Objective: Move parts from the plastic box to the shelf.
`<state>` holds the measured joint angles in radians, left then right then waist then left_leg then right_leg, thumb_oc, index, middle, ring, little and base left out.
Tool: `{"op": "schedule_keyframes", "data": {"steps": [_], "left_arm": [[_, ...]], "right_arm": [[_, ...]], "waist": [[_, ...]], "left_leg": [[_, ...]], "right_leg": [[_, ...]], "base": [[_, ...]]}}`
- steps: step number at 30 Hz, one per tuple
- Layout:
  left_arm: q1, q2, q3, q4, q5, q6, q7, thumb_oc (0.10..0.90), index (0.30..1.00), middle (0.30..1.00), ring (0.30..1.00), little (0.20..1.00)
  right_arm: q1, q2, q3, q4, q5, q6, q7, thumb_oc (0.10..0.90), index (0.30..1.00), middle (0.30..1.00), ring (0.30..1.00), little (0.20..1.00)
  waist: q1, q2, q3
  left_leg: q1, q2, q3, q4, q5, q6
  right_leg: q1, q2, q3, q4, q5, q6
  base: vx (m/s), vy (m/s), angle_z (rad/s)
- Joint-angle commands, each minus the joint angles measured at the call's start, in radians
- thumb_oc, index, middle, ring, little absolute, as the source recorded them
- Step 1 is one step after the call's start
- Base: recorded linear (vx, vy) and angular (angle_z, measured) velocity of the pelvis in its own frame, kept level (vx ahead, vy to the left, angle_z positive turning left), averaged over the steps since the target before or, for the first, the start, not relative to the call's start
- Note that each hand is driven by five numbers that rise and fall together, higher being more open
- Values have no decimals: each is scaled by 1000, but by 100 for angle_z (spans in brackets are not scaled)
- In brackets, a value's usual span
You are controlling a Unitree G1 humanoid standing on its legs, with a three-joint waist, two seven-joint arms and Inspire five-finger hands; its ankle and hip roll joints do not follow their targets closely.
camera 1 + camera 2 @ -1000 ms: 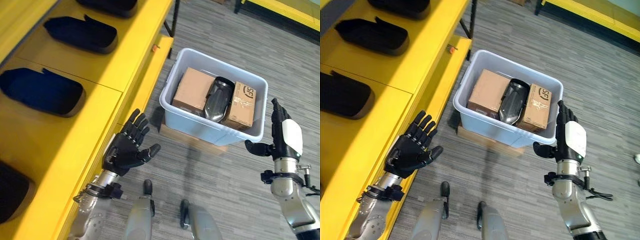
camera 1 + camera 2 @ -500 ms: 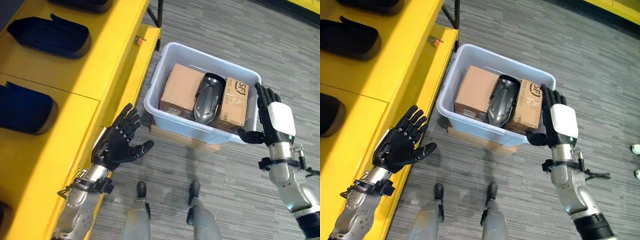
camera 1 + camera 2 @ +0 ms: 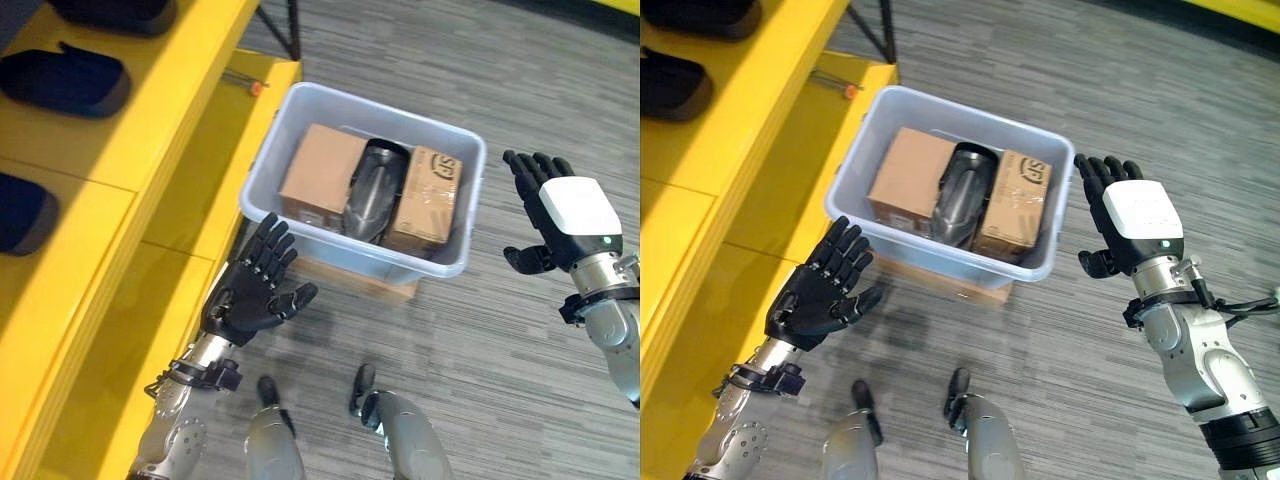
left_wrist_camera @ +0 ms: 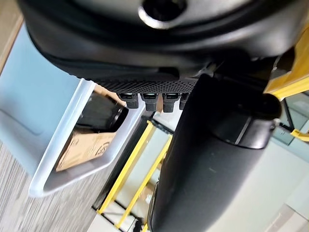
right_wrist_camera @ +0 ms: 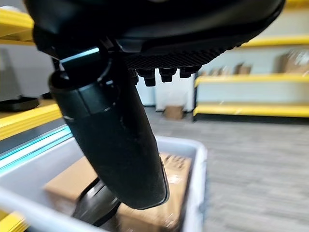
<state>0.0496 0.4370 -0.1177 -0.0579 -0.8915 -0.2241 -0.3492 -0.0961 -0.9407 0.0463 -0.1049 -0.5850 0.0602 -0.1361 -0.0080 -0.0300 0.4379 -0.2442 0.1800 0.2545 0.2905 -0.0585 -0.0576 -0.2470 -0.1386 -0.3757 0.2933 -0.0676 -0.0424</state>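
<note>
Hands flank the plastic box (image 3: 365, 262) — the left hand (image 3: 250, 300) hangs near its front-left corner with fingers spread and holding nothing, the right hand (image 3: 560, 215) off its right wall, palm turned down, also spread and empty. Neither touches the box. The step in hand looks like a two-handed reach for the load, so both palms should probably close in level and together, meeting opposite sides at once. Inside the box lie a dark moulded part (image 3: 372, 195) between two cardboard cartons (image 3: 318, 180) (image 3: 428, 198), packed tight; the part likely lifts best straight up. The box rests on a flat board on grey carpet (image 3: 500, 340). Left of the box runs the yellow shelf (image 3: 130, 150), with dark trays (image 3: 70, 80) on its upper level — further yellow racks stand beyond the box.
</note>
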Motion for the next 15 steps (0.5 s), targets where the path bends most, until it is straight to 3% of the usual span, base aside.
{"op": "schedule_keyframes", "data": {"steps": [1,2,3,5,6,9,10,11,12,14,15], "left_arm": [[7,38,24,-149,3,-55,-9,900,1000,1000,1000,1000],[9,40,25,-153,13,-54,-5,900,1000,1000,1000,1000],[29,45,27,-158,46,-80,0,900,1000,1000,1000,1000],[33,49,29,-160,21,-87,6,900,1000,1000,1000,1000],[35,56,40,-160,21,-81,14,900,1000,1000,1000,1000],[37,47,40,-153,39,-79,22,900,1000,1000,1000,1000],[43,42,43,-158,60,-72,23,900,1000,1000,1000,1000],[58,41,46,-158,56,-87,17,900,1000,1000,1000,1000],[59,42,46,-158,55,-88,18,900,1000,1000,1000,1000],[53,48,42,-156,54,-103,32,900,1000,1000,1000,1000],[23,56,32,-154,55,-106,43,900,1000,1000,1000,1000]], "right_arm": [[-105,8,-11,-16,-86,-53,-144,900,1000,1000,1000,1000],[-112,12,-3,-7,-67,-53,-139,900,1000,1000,1000,1000],[-122,34,16,0,44,-30,-135,900,1000,1000,1000,1000],[-122,44,17,-10,54,-36,-157,900,1000,1000,1000,1000],[-97,67,-3,-27,144,-22,-175,900,1000,1000,1000,1000],[-65,129,-23,-21,339,5,-196,900,1000,1000,1000,1000],[-56,170,-25,-1,397,-7,-219,900,1000,1000,1000,1000],[-49,243,-31,14,414,-30,-241,900,1000,1000,1000,1000],[-51,248,-29,16,413,-32,-243,900,1000,1000,1000,1000],[-62,281,-19,24,411,-40,-253,900,1000,1000,1000,1000],[-88,316,-4,33,430,-34,-294,900,1000,1000,1000,1000]], "waist": [[33,-23,-66],[38,-26,-65],[43,-43,-61],[48,-50,-61],[54,-67,-62],[55,-70,-55],[49,-68,-49],[46,-69,-46],[46,-68,-44],[45,-70,-37],[34,-72,-33]], "left_leg": [[-12,-127,2,-57,-21,57],[-12,-132,-10,-70,-14,57],[5,-145,-25,-77,-27,73],[10,-146,-31,-87,-27,80],[7,-145,-32,-84,-35,91],[10,-141,-60,-75,-49,129],[19,-134,-84,-85,-46,134],[45,-125,-98,-113,-40,124],[50,-124,-100,-117,-38,123],[67,-123,-108,-137,-37,112],[83,-120,-120,-164,-38,106]], "right_leg": [[100,27,105,-78,-25,91],[99,32,113,-75,-28,92],[94,57,127,-76,-27,83],[100,68,126,-67,-35,77],[106,86,118,-28,-63,70],[16,76,130,207,-48,96],[-40,73,161,313,-32,116],[-32,55,165,241,-9,128],[-25,53,164,224,-4,128],[0,28,171,77,34,134],[12,-6,220,-95,117,156]], "base": [[-51,60,-2],[45,56,-43],[41,46,-34],[50,22,-4],[70,-10,-2],[65,-26,1],[186,-185,19],[176,-187,25],[174,-241,24],[113,-257,8],[121,-351,-1]]}}
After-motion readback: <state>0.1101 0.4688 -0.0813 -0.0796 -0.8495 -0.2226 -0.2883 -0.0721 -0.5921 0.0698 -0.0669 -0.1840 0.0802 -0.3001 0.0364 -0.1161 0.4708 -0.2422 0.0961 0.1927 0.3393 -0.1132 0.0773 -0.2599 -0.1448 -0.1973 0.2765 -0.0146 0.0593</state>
